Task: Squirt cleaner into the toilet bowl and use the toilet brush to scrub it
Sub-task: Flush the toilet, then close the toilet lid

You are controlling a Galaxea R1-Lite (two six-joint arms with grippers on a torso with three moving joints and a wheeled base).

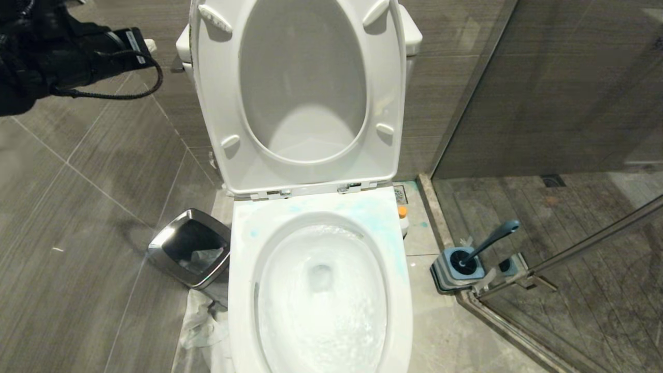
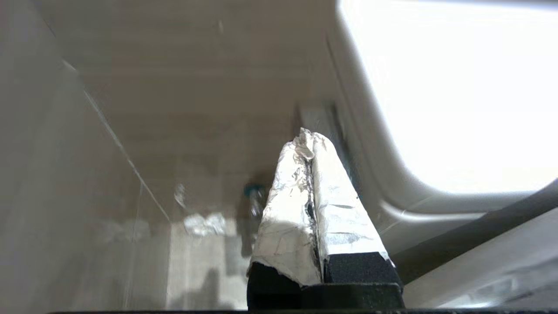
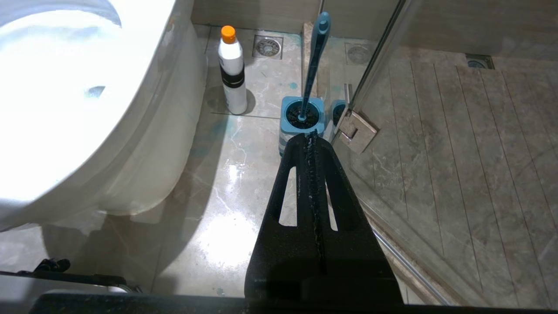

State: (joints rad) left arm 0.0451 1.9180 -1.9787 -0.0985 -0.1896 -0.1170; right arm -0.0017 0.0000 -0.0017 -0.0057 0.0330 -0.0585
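While water swirls in the toilet bowl [image 1: 321, 290], toilet brush [image 1: 487, 243] upright in its holder [image 1: 458, 272] right of it, cleaner [image 3: 232, 69] beside the bowl, left gripper [image 2: 310, 144] fingers closed, empty, right gripper [image 3: 311, 135] fingers closed, empty.

no legible txt; cleaner [image 3: 232, 69] label too small to read.

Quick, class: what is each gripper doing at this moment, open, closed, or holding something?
Left gripper: closed, holding nothing, raised beside the toilet's lid.
Right gripper: closed, holding nothing, low near the toilet brush.
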